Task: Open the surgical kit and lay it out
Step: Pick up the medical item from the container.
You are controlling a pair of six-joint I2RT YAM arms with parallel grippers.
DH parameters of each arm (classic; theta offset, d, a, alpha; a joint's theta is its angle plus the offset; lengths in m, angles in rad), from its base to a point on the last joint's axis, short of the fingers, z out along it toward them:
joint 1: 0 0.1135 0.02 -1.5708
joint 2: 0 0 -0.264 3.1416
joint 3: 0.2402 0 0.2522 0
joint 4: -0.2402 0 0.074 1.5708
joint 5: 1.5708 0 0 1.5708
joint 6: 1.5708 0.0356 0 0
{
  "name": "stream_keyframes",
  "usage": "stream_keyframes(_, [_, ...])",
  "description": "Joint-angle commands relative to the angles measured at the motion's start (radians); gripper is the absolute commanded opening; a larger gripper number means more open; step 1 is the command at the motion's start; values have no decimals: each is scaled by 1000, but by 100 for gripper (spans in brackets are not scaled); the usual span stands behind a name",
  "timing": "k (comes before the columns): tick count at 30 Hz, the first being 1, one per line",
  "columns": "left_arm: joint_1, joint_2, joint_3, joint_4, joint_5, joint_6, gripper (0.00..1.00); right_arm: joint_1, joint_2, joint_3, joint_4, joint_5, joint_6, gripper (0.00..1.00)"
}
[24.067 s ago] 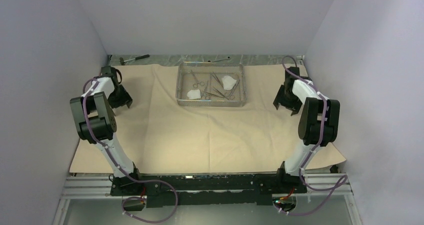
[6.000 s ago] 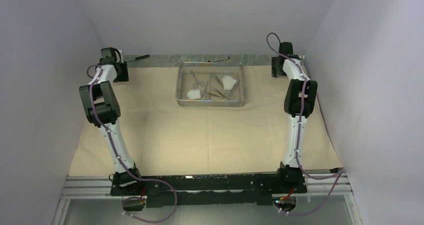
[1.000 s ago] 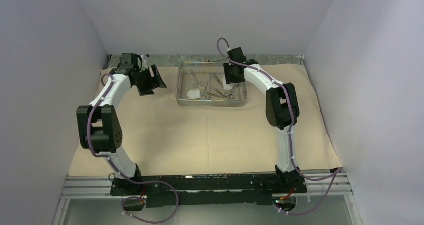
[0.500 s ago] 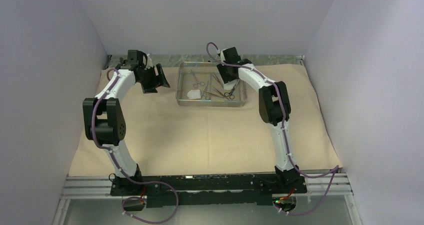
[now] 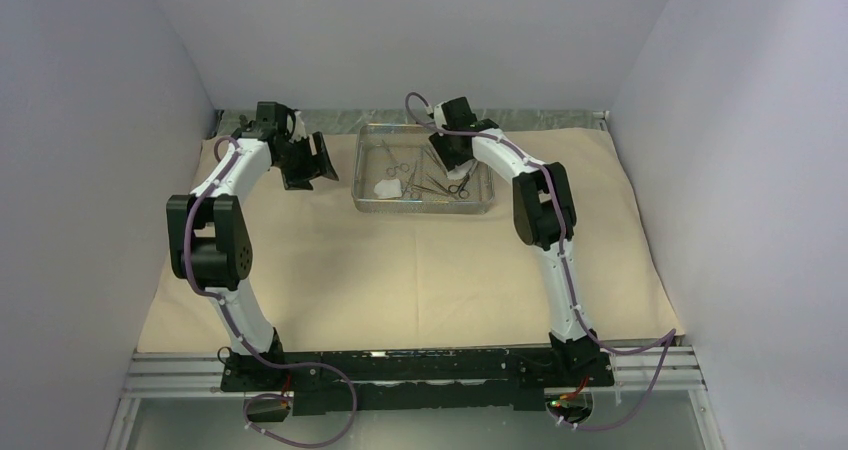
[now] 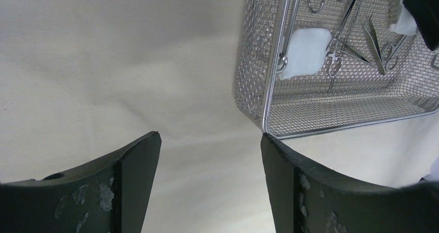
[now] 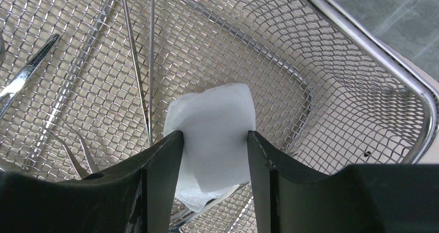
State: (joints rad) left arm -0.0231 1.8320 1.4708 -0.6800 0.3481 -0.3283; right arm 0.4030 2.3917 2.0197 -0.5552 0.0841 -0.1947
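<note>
The tan wrap sheet (image 5: 400,270) lies spread flat. The steel wire-mesh tray (image 5: 420,208) sits on it at the back centre and holds ring-handled clamps (image 5: 460,182), tweezers and a white gauze pad (image 5: 388,187). My right gripper (image 5: 447,155) is inside the tray. In the right wrist view its jaws (image 7: 215,133) press on both sides of another gauze pad (image 7: 212,119) above the mesh, with more gauze beneath. My left gripper (image 5: 318,165) hovers open and empty over the sheet left of the tray. Its view (image 6: 209,135) shows the tray's corner (image 6: 269,88).
Purple-grey walls close in the left, right and back. A strip of grey-green tabletop (image 5: 560,117) runs behind the sheet. The tray's rim (image 7: 362,46) stands just beyond my right fingers. Bare sheet lies in front of the tray and on both sides.
My right gripper has moved left across the tray and now covers the right-hand gauze pad. My left gripper has shifted slightly right toward the tray.
</note>
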Motion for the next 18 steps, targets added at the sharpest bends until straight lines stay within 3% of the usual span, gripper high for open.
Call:
stream_keyframes(1, [-3, 13, 37, -24, -13, 31, 76, 4, 9, 43, -24, -10, -11, 54])
stream_keyframes(5, [-2, 17, 39, -31, -18, 38, 76, 3, 13, 61, -13, 45, 13, 50])
stream_keyframes(11, [-3, 17, 38, -41, -35, 45, 76, 3, -18, 81, 0, 31, 31, 32])
stream_keyframes(18, [-2, 15, 29, -48, -56, 59, 76, 3, -19, 108, -12, 53, 29, 23])
